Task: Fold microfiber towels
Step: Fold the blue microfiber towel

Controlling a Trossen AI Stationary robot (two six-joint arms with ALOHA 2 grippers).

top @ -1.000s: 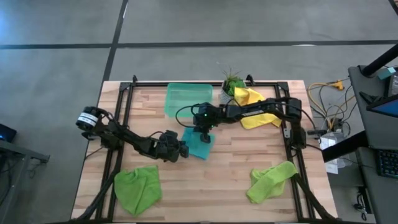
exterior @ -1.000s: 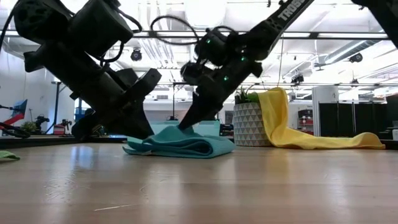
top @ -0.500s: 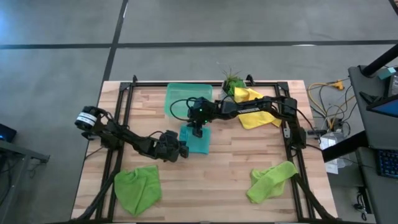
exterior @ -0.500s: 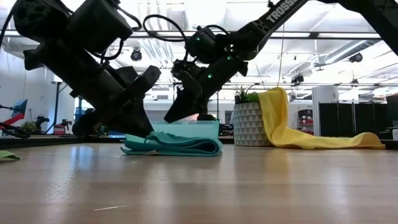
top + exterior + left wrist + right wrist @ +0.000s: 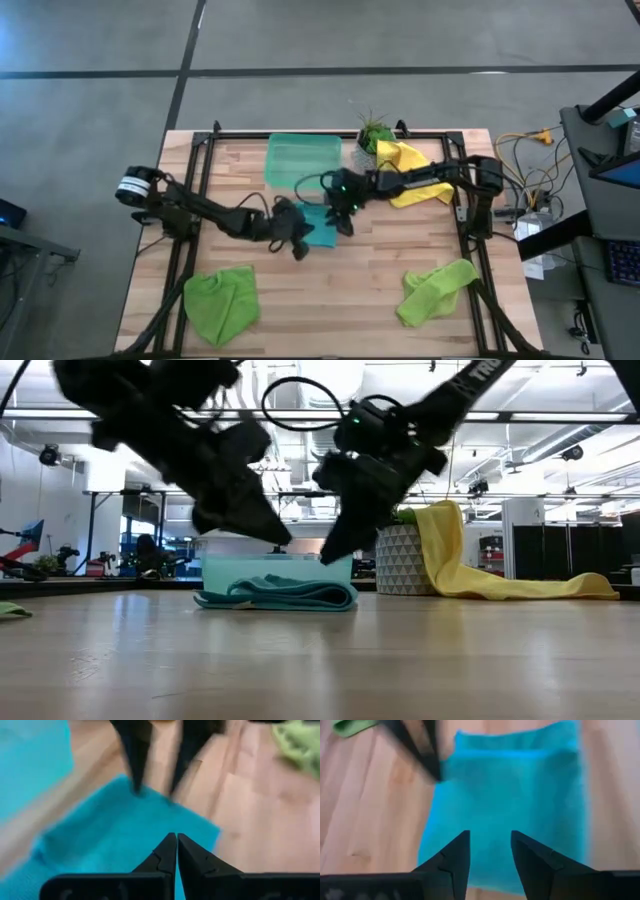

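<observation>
The teal-blue towel [image 5: 320,226] lies folded flat on the table, seen edge-on in the low view [image 5: 280,596]. My left gripper [image 5: 176,840] is shut and hovers over the towel's near-left part [image 5: 299,241], clear of it in the low view [image 5: 279,541]. My right gripper [image 5: 490,842] stands open over the towel's right side [image 5: 345,220], its fingertips above the cloth [image 5: 325,556]. A yellow towel [image 5: 405,172] hangs over the plant pot's rim. Two lime green towels lie crumpled at the near left [image 5: 222,301] and near right [image 5: 435,290].
A translucent green tray [image 5: 302,158] stands just beyond the teal towel, and a potted plant [image 5: 373,134] stands to the tray's right. Black frame rails [image 5: 190,200] run along the table's sides. Bare wood lies between the two green towels.
My right gripper moved slightly left over the folded teal towel, then drew back to the right and opened partway. My left gripper has risen off the towel's left edge, rolled and moved right. The towel now lies as a flat folded rectangle.
</observation>
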